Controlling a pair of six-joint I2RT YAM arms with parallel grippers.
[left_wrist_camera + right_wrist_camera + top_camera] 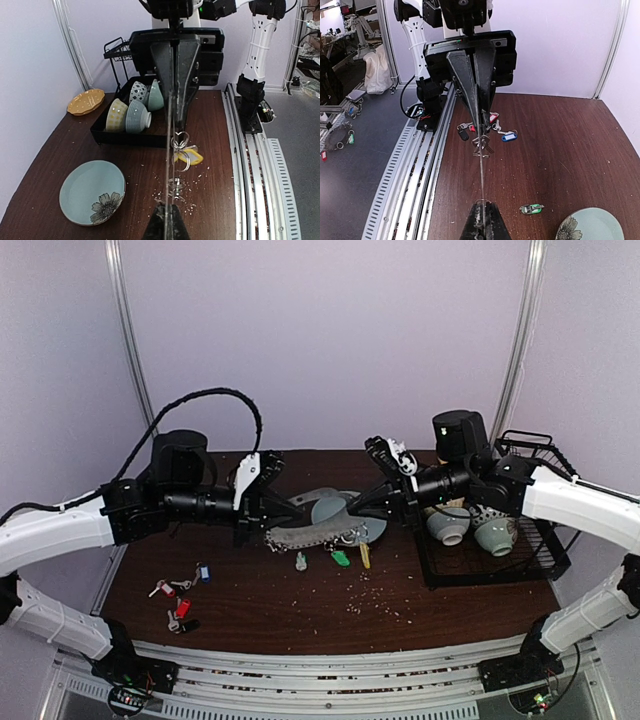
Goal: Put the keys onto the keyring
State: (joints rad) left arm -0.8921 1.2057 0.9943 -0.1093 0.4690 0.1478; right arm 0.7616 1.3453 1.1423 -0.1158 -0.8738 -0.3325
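a robotics lab: plain booth walls (320,340) and aluminium mounting rail (330,670).

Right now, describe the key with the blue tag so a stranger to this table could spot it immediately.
Find the pale green plate mid-table, then look toward the left arm for a cluster of tagged keys. The blue-tagged key lies at the cluster's edge nearest the plate; its neighbours have red or dark tags.

Floral green plate (85,187), black rack (117,136) of bowls (137,115), orange dish (86,101)
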